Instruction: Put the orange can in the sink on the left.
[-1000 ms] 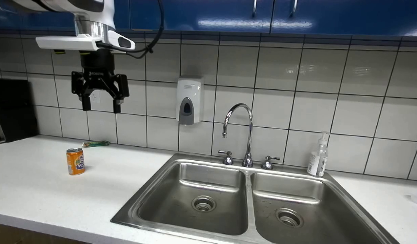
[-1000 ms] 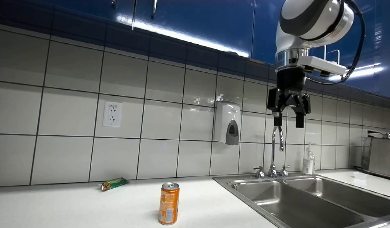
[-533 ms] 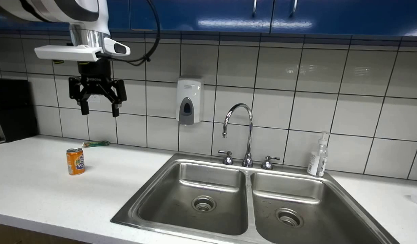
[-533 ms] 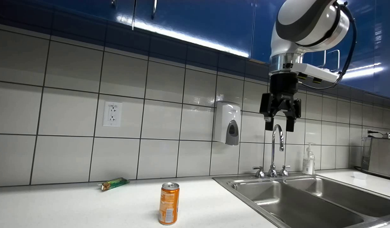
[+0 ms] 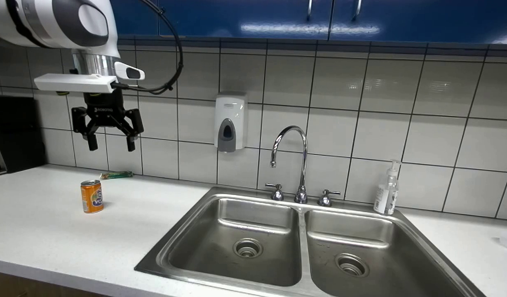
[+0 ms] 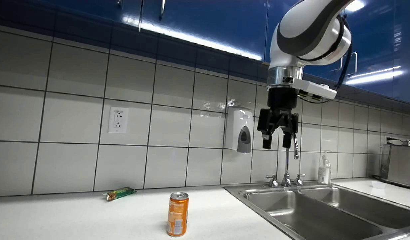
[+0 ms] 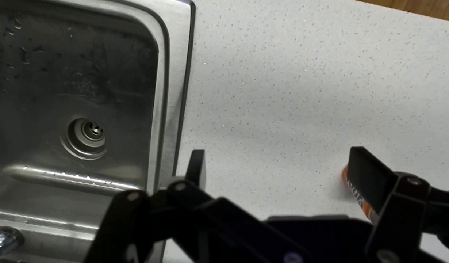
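In an exterior view, the pincer [image 5: 112, 147], jaws spread wide, hangs over the counter [image 5: 47, 235], before a tiled wall [image 5: 195, 119] topped by blue cabinets [image 5: 245, 18]. The orange can [image 5: 92, 197] stands upright at seven o'clock, a green wrapper [image 5: 116, 175] at the can's two o'clock; the left sink basin [image 5: 204, 249] lies at four o'clock, its faucet [image 5: 303, 167] behind.

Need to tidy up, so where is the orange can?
In both exterior views, the orange can stands upright on the counter, left of the sink, with a green packet behind it.
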Robot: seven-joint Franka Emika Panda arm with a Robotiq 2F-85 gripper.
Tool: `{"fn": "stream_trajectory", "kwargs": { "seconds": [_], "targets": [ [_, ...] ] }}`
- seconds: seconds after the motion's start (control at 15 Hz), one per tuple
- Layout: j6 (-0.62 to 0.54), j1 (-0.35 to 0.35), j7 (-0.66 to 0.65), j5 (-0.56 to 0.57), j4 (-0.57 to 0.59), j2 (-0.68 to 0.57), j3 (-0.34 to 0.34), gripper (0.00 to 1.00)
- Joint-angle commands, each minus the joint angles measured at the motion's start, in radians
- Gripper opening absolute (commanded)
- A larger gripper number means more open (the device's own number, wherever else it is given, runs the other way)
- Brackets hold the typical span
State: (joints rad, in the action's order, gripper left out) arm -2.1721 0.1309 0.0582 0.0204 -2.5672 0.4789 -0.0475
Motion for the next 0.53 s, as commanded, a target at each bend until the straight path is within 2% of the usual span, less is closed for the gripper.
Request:
{"fn": "stream_trajectory", "kwargs": {
  "seconds": [0.0,0.47],
  "targets": [
    [-0.064,0.015,0.013,0.001,0.01,-0.047,-0.033,1.0],
    [-0.139,0.044,-0.013,0.005,0.047,-0.152,-0.085,1.0]
  ]
}}
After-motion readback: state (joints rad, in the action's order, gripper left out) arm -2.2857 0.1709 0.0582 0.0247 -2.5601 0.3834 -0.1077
